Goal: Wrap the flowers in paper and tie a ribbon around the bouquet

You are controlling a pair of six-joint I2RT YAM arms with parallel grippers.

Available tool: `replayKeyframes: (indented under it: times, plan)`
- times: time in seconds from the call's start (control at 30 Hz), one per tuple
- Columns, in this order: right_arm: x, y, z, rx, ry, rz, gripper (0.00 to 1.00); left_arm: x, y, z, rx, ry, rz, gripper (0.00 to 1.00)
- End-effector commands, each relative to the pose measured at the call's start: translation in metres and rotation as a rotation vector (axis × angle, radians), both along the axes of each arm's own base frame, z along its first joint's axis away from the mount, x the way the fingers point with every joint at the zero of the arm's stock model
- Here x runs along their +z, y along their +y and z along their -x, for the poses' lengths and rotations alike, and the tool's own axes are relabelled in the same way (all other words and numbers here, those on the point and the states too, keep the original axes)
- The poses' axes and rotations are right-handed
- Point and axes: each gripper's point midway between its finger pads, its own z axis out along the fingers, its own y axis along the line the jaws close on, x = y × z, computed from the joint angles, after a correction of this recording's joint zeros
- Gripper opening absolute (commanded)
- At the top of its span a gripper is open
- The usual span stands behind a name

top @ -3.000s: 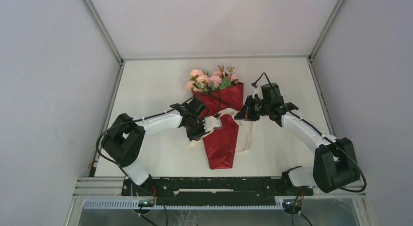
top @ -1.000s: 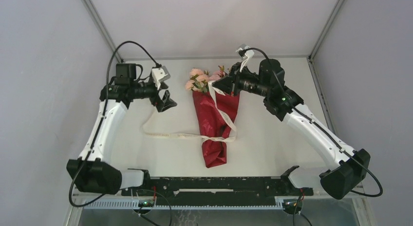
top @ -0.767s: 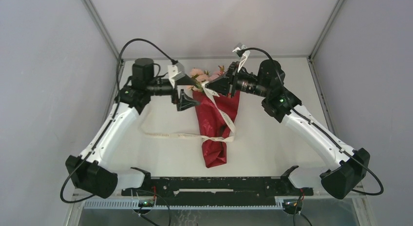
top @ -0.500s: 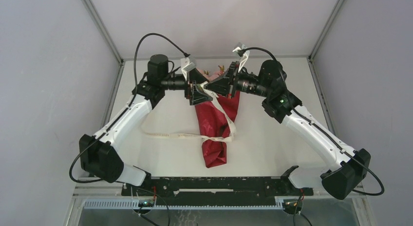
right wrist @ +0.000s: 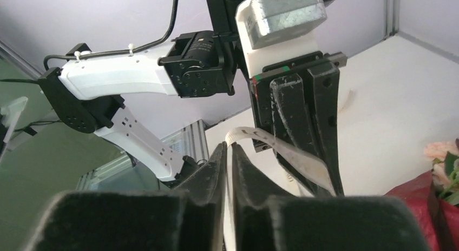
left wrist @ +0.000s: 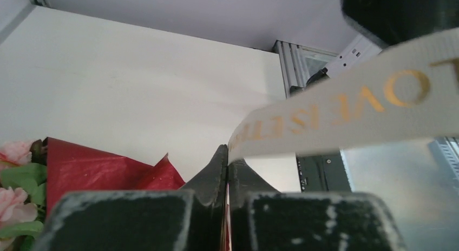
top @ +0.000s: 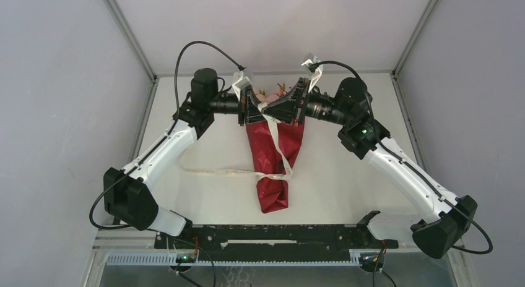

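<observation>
We find both arms held high and folded inward, with each elbow out to its own side. The left arm climbs from its base and levels its wrist toward the right. The right arm mirrors it, wrist level and pointing left. The left gripper and the right gripper face each other tip to tip, almost touching. On both grippers the jaws are pressed together, each pinching the ribbon.
</observation>
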Motion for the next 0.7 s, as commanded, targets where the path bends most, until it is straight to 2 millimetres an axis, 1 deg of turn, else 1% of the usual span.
replayKeyframes:
  times: [0.0,0.03,0.07,0.1,0.13,0.2,0.23,0.27,0.3,0.37,0.43,0.5,0.57,0.6,0.67]
  plan:
    - [-0.004,-0.014,-0.007,-0.046,0.020,0.026,0.40,0.023,0.001,0.003,0.013,-0.046,0.040,0.00]
    - [-0.022,-0.023,-0.013,-0.080,0.073,0.077,0.56,0.023,0.001,0.001,0.034,-0.044,0.036,0.00]
    - [-0.037,-0.035,-0.023,-0.139,0.102,0.116,0.67,0.021,0.003,-0.001,0.047,-0.042,0.031,0.00]
    - [-0.057,-0.048,-0.034,-0.208,0.134,0.161,0.76,0.020,0.004,-0.001,0.057,-0.040,0.028,0.00]
    - [-0.079,-0.062,-0.042,-0.267,0.174,0.210,0.79,0.019,0.005,-0.003,0.069,-0.037,0.025,0.00]
    - [-0.118,-0.085,-0.047,-0.323,0.257,0.271,0.81,0.017,0.006,-0.010,0.116,-0.030,0.018,0.00]
    - [-0.134,-0.092,-0.046,-0.334,0.279,0.289,0.93,0.017,0.006,-0.013,0.133,-0.028,0.016,0.00]
    - [-0.146,-0.092,-0.041,-0.328,0.273,0.300,0.99,0.014,0.007,-0.014,0.144,-0.003,0.003,0.00]
    - [-0.159,-0.089,-0.034,-0.316,0.253,0.321,0.99,0.012,0.007,-0.013,0.143,0.008,-0.001,0.00]
    - [-0.175,-0.072,-0.019,-0.273,0.173,0.362,1.00,0.012,0.007,-0.012,0.136,0.016,-0.002,0.00]
    - [-0.184,-0.048,-0.003,-0.191,0.103,0.375,1.00,0.013,0.007,-0.013,0.142,0.020,-0.005,0.00]
    - [-0.194,-0.039,-0.008,-0.191,0.101,0.390,1.00,0.011,0.008,-0.013,0.145,0.013,-0.017,0.00]
    - [-0.209,-0.039,-0.024,-0.252,0.129,0.420,1.00,0.009,0.010,-0.011,0.144,0.007,-0.026,0.00]
    - [-0.222,-0.036,-0.032,-0.266,0.148,0.442,1.00,0.009,0.011,-0.010,0.142,0.004,-0.028,0.00]
    - [-0.237,-0.034,-0.042,-0.285,0.174,0.464,0.98,0.007,0.012,-0.008,0.140,0.001,-0.037,0.00]
